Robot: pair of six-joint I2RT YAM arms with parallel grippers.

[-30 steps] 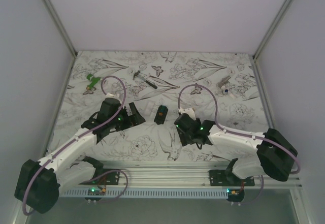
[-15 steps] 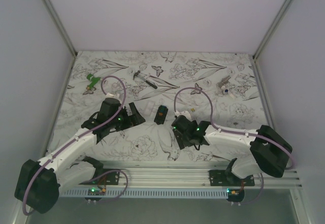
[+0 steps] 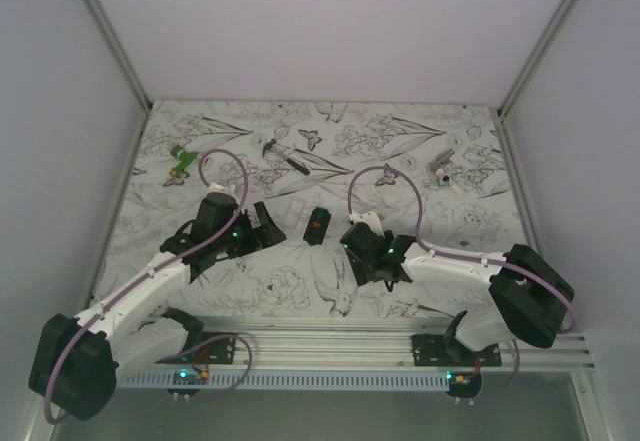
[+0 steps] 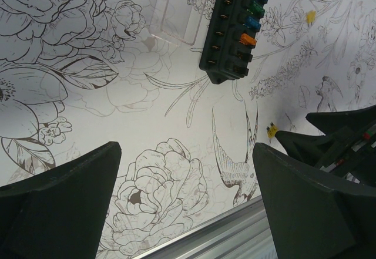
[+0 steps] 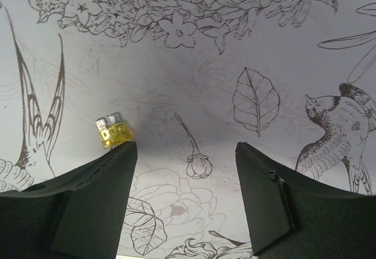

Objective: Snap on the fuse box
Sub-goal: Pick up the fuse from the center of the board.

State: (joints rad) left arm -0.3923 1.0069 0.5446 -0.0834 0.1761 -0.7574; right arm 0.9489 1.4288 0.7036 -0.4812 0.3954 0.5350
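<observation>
Black left hand (image 3: 262,229), fingers wide apart, empty; clear cover (image 4: 176,12) lies just beside uncovered fuse box (image 4: 232,33) on table (image 4: 88,94), between both arms. Right hand (image 5: 185,147), apart, empty, above loose yellow fuse (image 5: 111,133): likely risks, a finger flicking it away, the unbraced box sliding

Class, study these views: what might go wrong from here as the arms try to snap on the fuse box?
1. The yellow fuse sits beside one fingertip of the open right gripper, not between the jaws; closing may flick it away.
2. The fuse box lies loose on the table, well ahead of the open left gripper; pressing on it unheld could make it slide.
</observation>
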